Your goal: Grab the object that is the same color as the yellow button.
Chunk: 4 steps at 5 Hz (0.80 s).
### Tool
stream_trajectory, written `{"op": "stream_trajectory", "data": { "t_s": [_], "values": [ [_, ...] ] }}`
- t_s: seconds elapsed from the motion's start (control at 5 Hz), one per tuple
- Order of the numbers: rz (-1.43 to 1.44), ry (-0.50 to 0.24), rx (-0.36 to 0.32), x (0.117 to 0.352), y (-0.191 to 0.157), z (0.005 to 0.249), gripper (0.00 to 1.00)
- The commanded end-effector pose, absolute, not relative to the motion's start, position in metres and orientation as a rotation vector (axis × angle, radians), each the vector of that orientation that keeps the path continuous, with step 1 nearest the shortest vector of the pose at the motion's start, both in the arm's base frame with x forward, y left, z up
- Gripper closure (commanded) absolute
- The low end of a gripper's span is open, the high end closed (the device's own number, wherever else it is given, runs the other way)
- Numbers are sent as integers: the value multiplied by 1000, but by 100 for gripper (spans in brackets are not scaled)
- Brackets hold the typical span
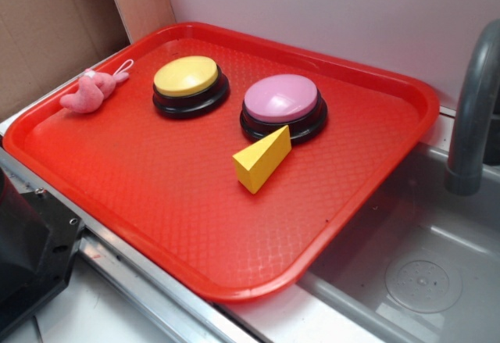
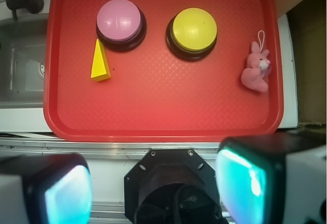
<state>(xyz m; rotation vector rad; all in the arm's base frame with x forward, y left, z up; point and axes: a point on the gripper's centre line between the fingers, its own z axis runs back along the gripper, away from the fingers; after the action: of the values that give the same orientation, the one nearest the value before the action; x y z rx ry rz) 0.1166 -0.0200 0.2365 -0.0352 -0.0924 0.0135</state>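
Hovering off the tray's (image 2: 56, 127) near edge, I am holding my gripper (image 2: 153, 188) wide open and empty. The wedge (image 2: 100, 61) is touching the pink button (image 2: 120, 20), left of the yellow button (image 2: 194, 29); a finger risks pressing pink.

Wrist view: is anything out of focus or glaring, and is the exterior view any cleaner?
Wrist view: the gripper fingers are blurred and glow cyan at the bottom, while the red plastic tray and small yellow wedge stay sharp. Exterior view: evenly lit, soft shadows, mild sheen on the yellow-domed button.
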Motion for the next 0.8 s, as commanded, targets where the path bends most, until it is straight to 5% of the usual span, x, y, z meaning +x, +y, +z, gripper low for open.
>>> {"op": "stream_trajectory", "data": {
  "t_s": [0.0, 0.6],
  "values": [
    [13, -92, -35, 117, -20, 236, 0],
    [111, -79, -41, 165, -54, 168, 0]
  ]
}}
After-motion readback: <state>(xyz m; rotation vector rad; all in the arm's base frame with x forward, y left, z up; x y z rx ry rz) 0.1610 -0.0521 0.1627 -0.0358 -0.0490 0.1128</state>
